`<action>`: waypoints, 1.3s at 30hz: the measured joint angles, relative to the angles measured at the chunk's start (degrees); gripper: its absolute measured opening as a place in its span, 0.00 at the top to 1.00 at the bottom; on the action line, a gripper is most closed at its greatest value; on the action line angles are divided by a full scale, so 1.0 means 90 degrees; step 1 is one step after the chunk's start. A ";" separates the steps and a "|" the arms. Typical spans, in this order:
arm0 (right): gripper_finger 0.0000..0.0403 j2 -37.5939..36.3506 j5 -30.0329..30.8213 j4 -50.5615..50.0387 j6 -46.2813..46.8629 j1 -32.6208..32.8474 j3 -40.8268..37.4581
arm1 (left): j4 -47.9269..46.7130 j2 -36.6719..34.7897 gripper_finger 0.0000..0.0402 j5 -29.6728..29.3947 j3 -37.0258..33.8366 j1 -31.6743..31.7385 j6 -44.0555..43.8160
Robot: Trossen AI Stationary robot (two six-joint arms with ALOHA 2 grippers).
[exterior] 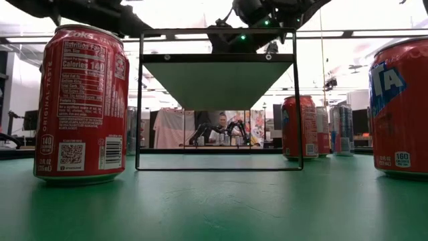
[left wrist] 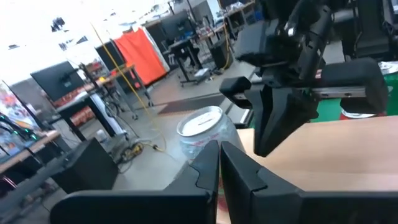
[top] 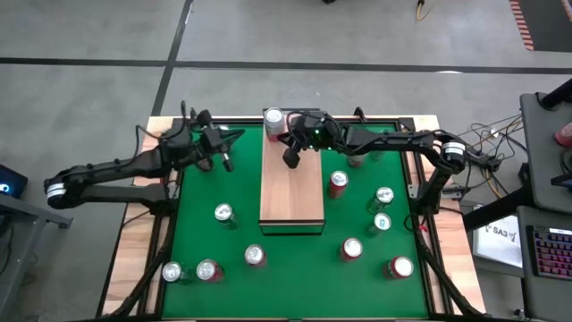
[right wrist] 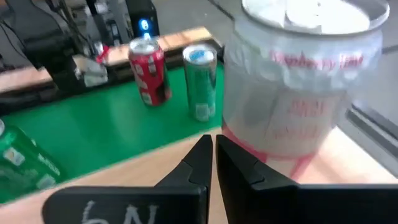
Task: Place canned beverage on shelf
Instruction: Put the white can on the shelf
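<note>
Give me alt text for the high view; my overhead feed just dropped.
One pale can stands at the far end of the wooden shelf, with the right hand shut just beside it over the board. The left hand, also shut, hangs over the green table, where about eleven more cans stand scattered.

green table point(top: 295, 277) carries scattered cans and the shelf point(top: 291, 192); one pale, perhaps white, can point(top: 273, 119) atop.

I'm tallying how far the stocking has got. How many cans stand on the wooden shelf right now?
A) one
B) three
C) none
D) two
A: the high view shows a single white can at the far end of the shelf; every other can stands on the green surface.
</note>
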 joint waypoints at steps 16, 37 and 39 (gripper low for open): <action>0.97 0.0045 0.0165 -0.0030 -0.0260 -0.0147 0.0285 | -0.0359 -0.0331 1.00 0.0003 -0.0216 0.0015 0.0239; 0.97 0.0031 0.0203 -0.0214 -0.0486 -0.0369 0.0281 | -0.0265 -0.0252 1.00 0.0008 -0.0351 0.0015 -0.0061; 0.97 0.0003 0.0432 -0.0418 -0.0453 -0.0406 0.0278 | -0.0259 -0.0133 1.00 0.0008 -0.0351 0.0015 -0.0272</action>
